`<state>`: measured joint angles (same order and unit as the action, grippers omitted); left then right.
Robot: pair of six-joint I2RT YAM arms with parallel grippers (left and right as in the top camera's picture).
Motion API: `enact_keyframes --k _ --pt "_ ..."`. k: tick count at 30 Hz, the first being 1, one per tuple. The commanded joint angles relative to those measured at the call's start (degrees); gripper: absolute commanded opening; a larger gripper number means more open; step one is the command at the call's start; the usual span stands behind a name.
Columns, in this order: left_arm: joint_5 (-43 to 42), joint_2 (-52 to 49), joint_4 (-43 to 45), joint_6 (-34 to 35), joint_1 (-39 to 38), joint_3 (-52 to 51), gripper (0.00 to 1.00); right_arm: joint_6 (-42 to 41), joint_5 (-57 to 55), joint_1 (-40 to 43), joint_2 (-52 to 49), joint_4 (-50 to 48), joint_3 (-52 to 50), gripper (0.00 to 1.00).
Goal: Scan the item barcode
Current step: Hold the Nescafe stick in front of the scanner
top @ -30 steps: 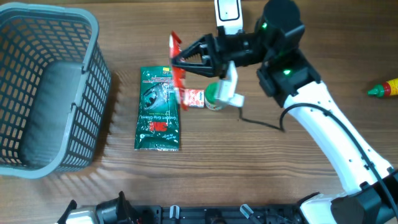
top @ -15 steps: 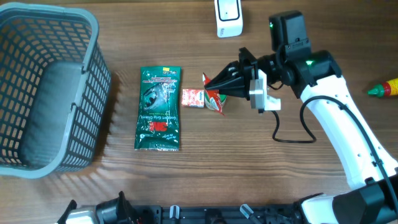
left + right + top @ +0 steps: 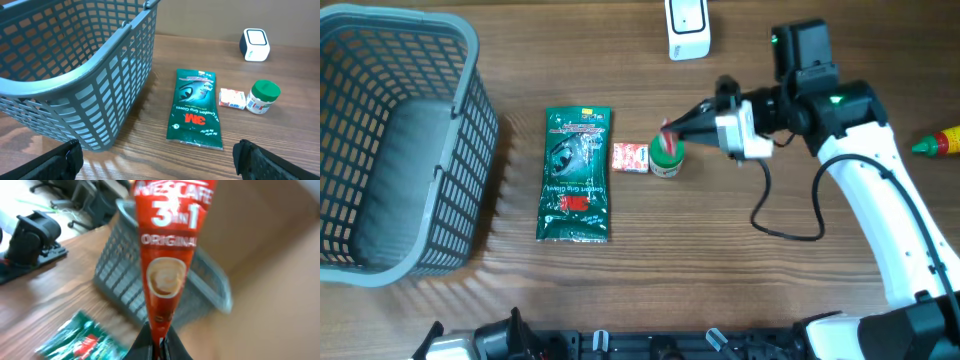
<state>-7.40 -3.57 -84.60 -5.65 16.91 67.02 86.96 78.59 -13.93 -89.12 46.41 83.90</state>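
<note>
Right arm has pulled back toward the bench's [image 3: 740, 300] right side. Sachet [image 3: 162, 255] was up by the glove packet's [image 3: 576, 175] far corner; now it hangs mid-bench over the green-lidded jar [image 3: 263, 96], nearly end-on from overhead. Right gripper [image 3: 680, 124] is clamped on the sachet's bottom seam. Left gripper [image 3: 157, 150] is spread wide and empty at the near edge. Handling guess: light, thin foil stick, floppy and slick. Pinch a sealed end and keep the barcode panel clear. Scanner [image 3: 687, 25] sits at the far edge, well apart. Jar, red box [image 3: 232, 98] and packet haven't moved.
</note>
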Motion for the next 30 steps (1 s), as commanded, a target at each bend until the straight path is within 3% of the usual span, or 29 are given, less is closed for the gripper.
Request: enact_keyframes --k 1,4,6,9,12,21,30 --pt "-0.72 0.37 0.13 0.13 0.20 -0.07 1.00 -29.66 -10.86 3.45 0.46 -1.86 0.13 0.04" --pt "-0.70 0.37 0.13 0.13 0.20 -0.07 1.00 -49.18 -21.59 4.98 0.46 -3.61 0.13 0.05" --pt "-0.70 0.37 0.13 0.13 0.20 -0.07 1.00 -59.08 -28.26 4.81 0.17 -4.00 0.13 0.05" --pt "-0.70 0.37 0.13 0.13 0.20 -0.07 1.00 -67.63 -34.18 4.81 -0.81 -5.20 0.11 0.04" --pt "-0.70 0.37 0.13 0.13 0.20 -0.07 1.00 -84.48 -45.40 4.81 -4.00 -9.53 0.11 0.04" --pt "-0.70 0.37 0.13 0.13 0.20 -0.07 1.00 -89.07 -46.03 4.81 -23.74 -23.47 4.92 0.04" --pt "-0.70 0.37 0.13 0.13 0.20 -0.07 1.00 -93.20 -46.05 4.81 -43.30 -27.32 24.61 0.04"
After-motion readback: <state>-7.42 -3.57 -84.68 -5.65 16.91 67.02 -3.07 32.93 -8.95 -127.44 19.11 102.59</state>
